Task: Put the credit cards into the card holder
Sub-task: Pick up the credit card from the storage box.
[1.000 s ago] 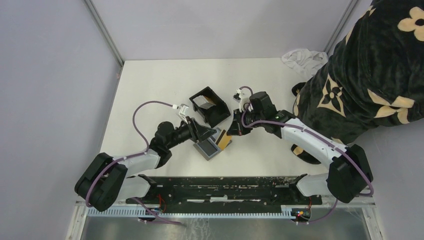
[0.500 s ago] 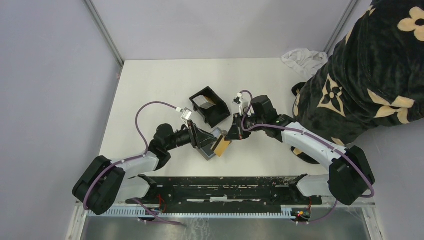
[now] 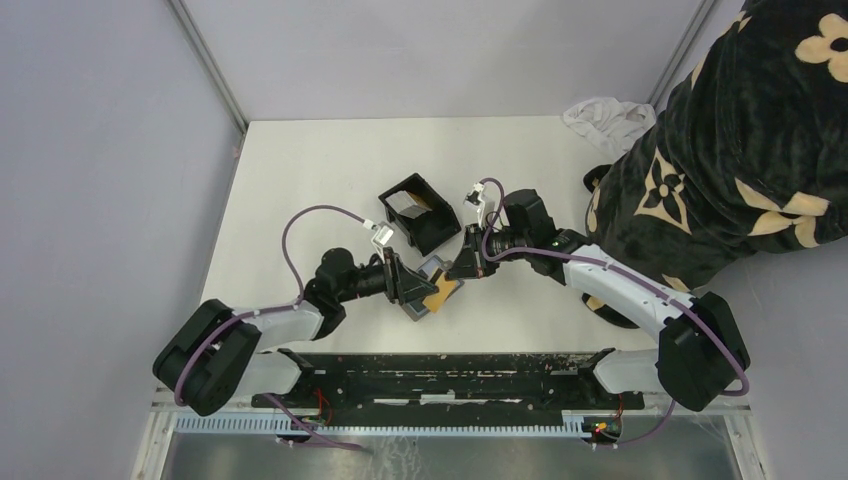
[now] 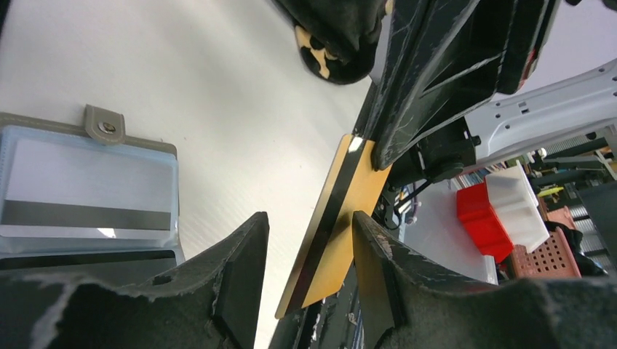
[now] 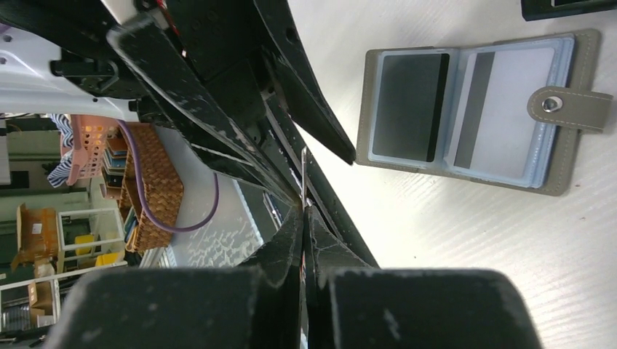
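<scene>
The right gripper (image 5: 303,211) pinches the tan-gold card (image 4: 342,218) on edge by one end, its other end lying between the parted jaws of the left gripper (image 4: 309,229), above the open grey wallet (image 4: 87,182), on the near side of the black card holder (image 3: 440,228).

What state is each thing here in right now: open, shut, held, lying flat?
gold card: held on edge and tilted, pinched by the right gripper.
right gripper: shut on the gold card.
left gripper: open, one finger on either side of the gold card.
grey wallet: lying open on the table, snap undone.
card holder: open-topped, standing on the table, with a whitish card inside.
</scene>
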You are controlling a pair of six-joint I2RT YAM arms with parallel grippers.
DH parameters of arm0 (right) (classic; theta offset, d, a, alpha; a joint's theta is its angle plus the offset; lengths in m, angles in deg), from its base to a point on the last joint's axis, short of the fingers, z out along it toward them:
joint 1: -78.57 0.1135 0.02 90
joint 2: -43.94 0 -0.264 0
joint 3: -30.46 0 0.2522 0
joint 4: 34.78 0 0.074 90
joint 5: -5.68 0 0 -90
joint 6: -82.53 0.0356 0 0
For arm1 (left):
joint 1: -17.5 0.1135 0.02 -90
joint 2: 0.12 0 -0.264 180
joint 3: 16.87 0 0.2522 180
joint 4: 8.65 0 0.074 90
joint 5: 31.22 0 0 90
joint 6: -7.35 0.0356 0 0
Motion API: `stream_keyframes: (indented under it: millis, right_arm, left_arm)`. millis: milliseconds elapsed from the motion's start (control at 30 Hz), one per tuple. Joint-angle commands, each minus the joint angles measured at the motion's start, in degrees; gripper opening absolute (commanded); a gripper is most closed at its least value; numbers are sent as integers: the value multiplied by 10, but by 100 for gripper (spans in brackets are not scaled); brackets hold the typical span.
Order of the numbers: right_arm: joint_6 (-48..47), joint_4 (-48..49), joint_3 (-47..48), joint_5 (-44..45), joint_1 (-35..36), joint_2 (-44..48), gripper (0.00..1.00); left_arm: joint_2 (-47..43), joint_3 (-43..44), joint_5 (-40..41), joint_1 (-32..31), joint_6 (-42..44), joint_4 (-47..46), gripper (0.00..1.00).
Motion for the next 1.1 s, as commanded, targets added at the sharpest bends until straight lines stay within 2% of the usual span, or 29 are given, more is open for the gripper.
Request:
stream_keyframes:
  millis: [0, 67, 300, 400, 500, 600, 833, 967, 1067]
  right_arm:
    - [11, 40, 14, -29, 3, -2, 1]
    - [10, 39, 17, -30, 3, -6, 1]
    - [10, 40, 25, -28, 3, -19, 1]
    - [8, 33, 32, -15, 3, -21, 4]
    - [-1, 28, 33, 20, 3, -9, 26]
    - [2, 45, 17, 67, 3, 20, 38]
    - [17, 112, -50, 139, 3, 58, 41]
    - [35, 168, -96, 145, 5, 52, 41]
    - [50, 221, -123, 140, 7, 38, 41]
  left_arm:
    - [21, 12, -37, -8, 26, -41, 51]
    - [31, 10, -42, -10, 21, -54, 45]
    - [46, 4, -46, -10, 16, -78, 11]
    - [55, -8, -36, -10, 6, -104, 4]
    - [66, -31, -6, -10, -16, -145, 3]
    - [80, -57, 45, -10, -48, -180, 3]
    - [117, -121, 188, -39, -145, -336, 3]
    - [145, -118, 245, -73, -182, -399, 3]
    - [167, -103, 277, -99, -200, -414, 3]
